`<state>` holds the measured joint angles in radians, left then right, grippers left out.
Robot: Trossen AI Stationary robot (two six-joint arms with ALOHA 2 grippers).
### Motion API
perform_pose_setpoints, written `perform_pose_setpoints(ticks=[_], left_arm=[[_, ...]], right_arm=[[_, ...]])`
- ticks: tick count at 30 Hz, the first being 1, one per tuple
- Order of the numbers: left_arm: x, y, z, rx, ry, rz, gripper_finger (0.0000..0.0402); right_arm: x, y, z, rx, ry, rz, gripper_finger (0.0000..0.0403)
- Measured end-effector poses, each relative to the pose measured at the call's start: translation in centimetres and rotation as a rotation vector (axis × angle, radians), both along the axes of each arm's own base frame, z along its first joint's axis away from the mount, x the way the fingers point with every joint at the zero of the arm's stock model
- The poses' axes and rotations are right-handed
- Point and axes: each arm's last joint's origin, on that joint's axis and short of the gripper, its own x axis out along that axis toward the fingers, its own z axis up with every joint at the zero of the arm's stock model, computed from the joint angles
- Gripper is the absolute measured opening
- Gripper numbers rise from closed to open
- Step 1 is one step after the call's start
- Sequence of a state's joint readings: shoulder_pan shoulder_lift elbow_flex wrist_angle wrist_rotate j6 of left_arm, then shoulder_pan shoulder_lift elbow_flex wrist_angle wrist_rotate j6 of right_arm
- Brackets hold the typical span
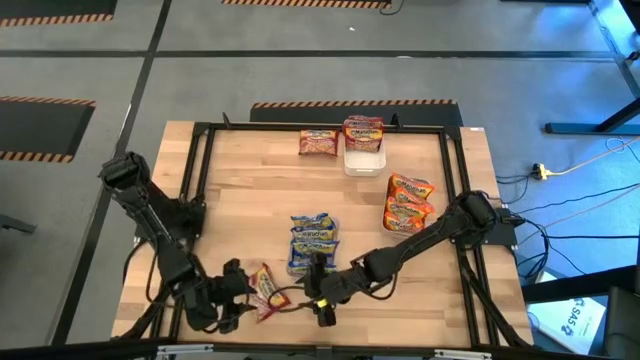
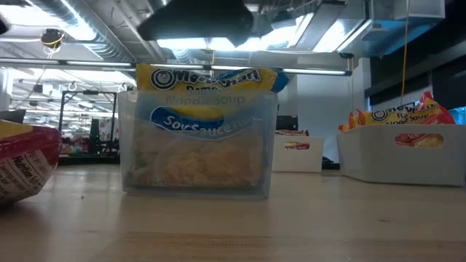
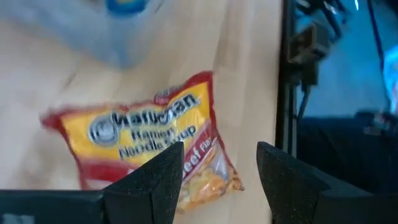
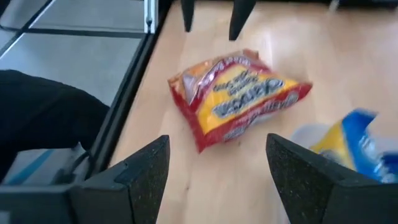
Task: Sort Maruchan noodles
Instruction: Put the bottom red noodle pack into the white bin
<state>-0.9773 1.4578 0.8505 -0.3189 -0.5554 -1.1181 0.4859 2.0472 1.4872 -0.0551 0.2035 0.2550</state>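
Note:
A dark red-and-yellow Maruchan packet [image 1: 264,291] lies flat on the wooden table near its front edge, between my two grippers. It also shows in the left wrist view [image 3: 143,134], the right wrist view [image 4: 239,102] and at the left of the low view [image 2: 22,166]. My left gripper [image 1: 240,288] [image 3: 221,180] is open just to the packet's left, short of it. My right gripper [image 1: 322,300] [image 4: 217,180] is open to the packet's right, a little way off. Neither gripper holds anything.
A clear container of blue-and-yellow packets [image 1: 313,243] [image 2: 200,131] stands just behind the grippers. A container of orange packets [image 1: 408,200] [image 2: 400,142] is at the right. A dark red packet [image 1: 318,143] and a container with another [image 1: 363,145] are at the far edge. A black frame [image 1: 200,170] rims the table.

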Motion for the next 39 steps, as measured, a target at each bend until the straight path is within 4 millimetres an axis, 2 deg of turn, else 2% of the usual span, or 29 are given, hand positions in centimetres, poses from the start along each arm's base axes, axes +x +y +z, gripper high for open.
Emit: perform_pose_setpoints(ticks=[3,5,9,12,17,25,29,33,39], left_arm=[[0.2,-0.7,-1.0,-0.067,0.005,0.087,0.0196],[0.5,-1.1,-2.3,-0.05,0.026,0.103,0.0196],[0.9,-1.6,-4.9,0.001,0.092,0.105,0.0196],[1.7,-2.3,-5.7,0.01,0.065,0.064,0.0196],[2.6,-3.1,-5.7,0.044,-0.03,-0.066,0.0196],[3.2,-2.9,-5.9,0.104,-0.062,-0.099,0.0196],[3.9,-3.3,-6.9,0.155,-0.099,-0.14,0.0196],[4.9,-3.4,-7.6,0.182,-0.139,-0.16,0.0196],[5.7,-3.1,-7.7,0.231,-0.164,-0.208,0.0196]], right_arm=[[-0.7,1.1,-0.1,0.054,0.029,-0.032,0.0253],[-1.0,1.7,-0.1,0.118,0.045,-0.049,0.0253],[-1.7,2.9,-0.2,0.216,0.084,-0.078,0.0253],[-2.2,3.4,-0.4,0.246,0.096,-0.109,0.0253],[-2.7,3.3,-1.4,0.291,0.11,-0.223,0.0253],[-3.4,3.0,-3.3,0.437,0.076,-0.395,0.0253],[-3.1,3.4,-4.5,0.538,0.062,-0.451,0.0253],[-2.6,3.2,-6.6,0.574,0.099,-0.513,0.0253],[-1.9,2.6,-8.5,0.605,0.111,-0.556,0.0253]])
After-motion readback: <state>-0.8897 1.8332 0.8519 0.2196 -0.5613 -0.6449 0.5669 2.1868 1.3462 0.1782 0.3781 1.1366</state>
